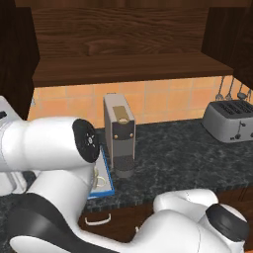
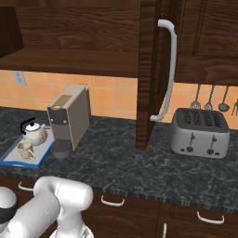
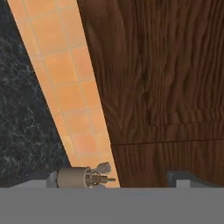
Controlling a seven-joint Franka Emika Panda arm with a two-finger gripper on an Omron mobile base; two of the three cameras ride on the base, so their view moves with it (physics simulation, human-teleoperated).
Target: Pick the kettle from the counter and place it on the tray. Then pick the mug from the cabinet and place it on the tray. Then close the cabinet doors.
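With kettle (image 2: pixel 33 131) and mug (image 2: pixel 25 150) both on the tray (image 2: pixel 9 157) at the table's left end, cabinet doors (image 2: pixel 151 74) stand open; a wide swing could clip the coffee machine (image 2: pixel 69 118). Tool's opening: cannot tell.

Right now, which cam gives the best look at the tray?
The right base view: the tray lies whole at the counter's left end, with the kettle and mug on it. In the left base view only its right part peeks past the arm. The hand view faces tiles and cabinet wood.
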